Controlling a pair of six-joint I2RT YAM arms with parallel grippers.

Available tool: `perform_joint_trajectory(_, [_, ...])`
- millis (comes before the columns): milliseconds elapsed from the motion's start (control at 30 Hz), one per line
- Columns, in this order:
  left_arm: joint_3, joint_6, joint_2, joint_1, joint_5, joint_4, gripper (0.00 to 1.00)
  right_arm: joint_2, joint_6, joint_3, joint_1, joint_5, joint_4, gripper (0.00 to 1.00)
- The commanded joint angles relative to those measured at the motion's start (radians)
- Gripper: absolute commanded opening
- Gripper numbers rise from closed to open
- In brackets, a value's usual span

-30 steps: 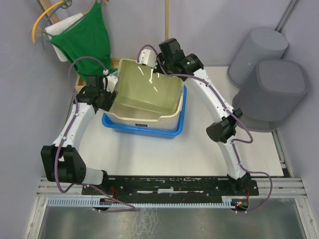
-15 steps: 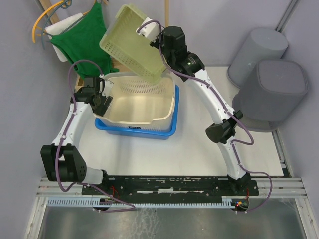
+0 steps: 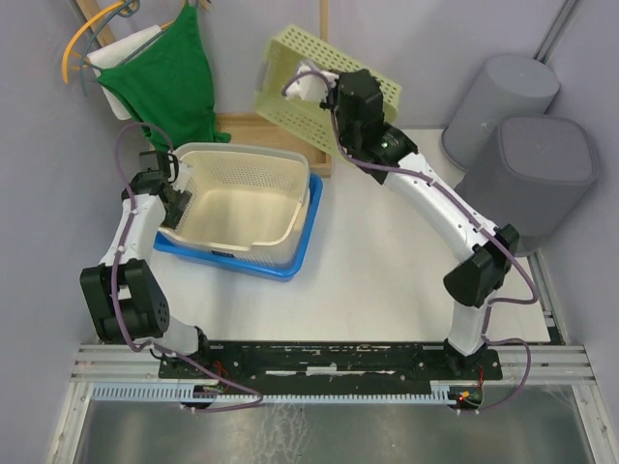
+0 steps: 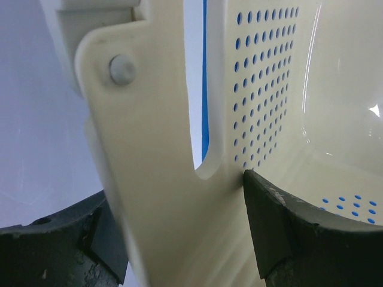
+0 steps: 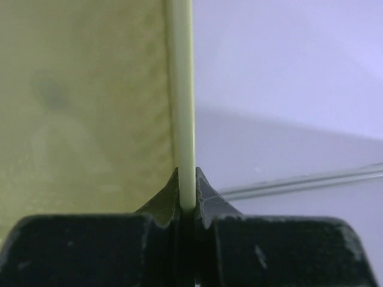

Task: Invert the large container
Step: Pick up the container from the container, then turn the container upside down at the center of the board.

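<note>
Two claws, only one clamped on thin plastic. The left claw (image 4: pixel 179 239) has its pads open on either side of the cream basket's (image 3: pixel 237 174) end wall, right by the handle opening. The right claw (image 5: pixel 187 206) is pinched shut on the bare rim of the yellow-green basket (image 3: pixel 290 72). That basket hangs in the air above the back edge of the desk (image 3: pixel 387 280), tilted so a perforated side wall faces the overhead camera. The cream basket sits upright, mouth up, nested in the blue tray (image 3: pixel 295 253) on the left of the desk. It looks the larger of the two, so I take it to be the container to turn, and it is not yet turned. It should be light, with a stiff but springy shell whose perforated walls will bow under a hard squeeze. The plastic is smooth and could pivot or slip in a single pinch. The thickened rim at the handles on the two short ends looks like the safest hold, ideally one claw per end. The tray may lift with it if the nesting is snug.
</note>
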Motion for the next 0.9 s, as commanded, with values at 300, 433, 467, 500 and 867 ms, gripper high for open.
perform_joint_trajectory(300, [0.123, 0.139, 0.079, 0.132, -0.052, 0.042, 0.75, -0.296, -0.448, -0.794, -0.110, 0.204, 0.528, 0.00])
perform_joint_trajectory(433, [0.201, 0.161, 0.108, 0.185, -0.066, 0.039, 0.76, -0.331, -0.584, -0.966, -0.147, 0.182, 0.743, 0.00])
perform_joint_trajectory(467, [0.226, 0.159, 0.120, 0.198, -0.058, 0.022, 0.76, -0.341, -0.601, -1.008, -0.154, 0.170, 0.792, 0.00])
perform_joint_trajectory(500, [0.260, 0.154, 0.130, 0.207, -0.050, 0.007, 0.75, -0.350, -0.621, -1.052, -0.158, 0.163, 0.840, 0.00])
perform_joint_trajectory(867, [0.369, 0.077, 0.106, 0.222, 0.103, -0.162, 0.77, -0.036, -1.137, -1.355, -0.229, 0.080, 1.553, 0.00])
